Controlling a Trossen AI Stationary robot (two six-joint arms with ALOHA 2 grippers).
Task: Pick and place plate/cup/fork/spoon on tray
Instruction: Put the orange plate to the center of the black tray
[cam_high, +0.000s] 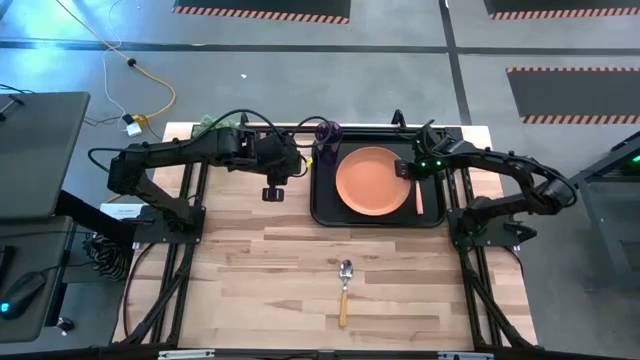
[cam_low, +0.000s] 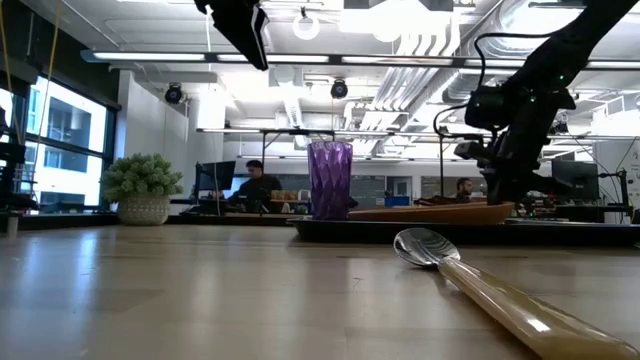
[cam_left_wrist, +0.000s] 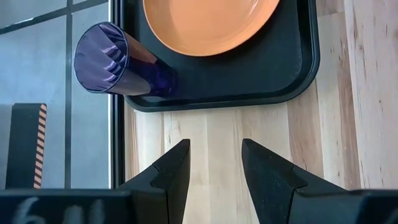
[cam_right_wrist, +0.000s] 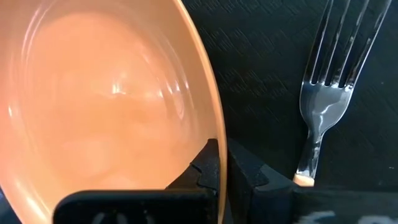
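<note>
Fingers of the right gripper (cam_right_wrist: 219, 171) are pinching the rim of the plate (cam_high: 372, 181), one inside the lip, one outside. That plate is sitting on the tray (cam_high: 325, 205), with the fork (cam_high: 418, 193) lying just beside it toward the right arm and the cup (cam_high: 327, 135) standing at the tray's far left corner. Off the tray's left edge, the left gripper (cam_left_wrist: 214, 165) is hovering with its fingers apart, holding nothing. Only the spoon (cam_high: 345, 290) is lying outside the tray, alone on the table (cam_high: 250, 280), toward the front edge. Its handle is pointing at that front edge, bowl toward the tray. It is lying roughly midway between the arms; the free left gripper seems better placed.
</note>
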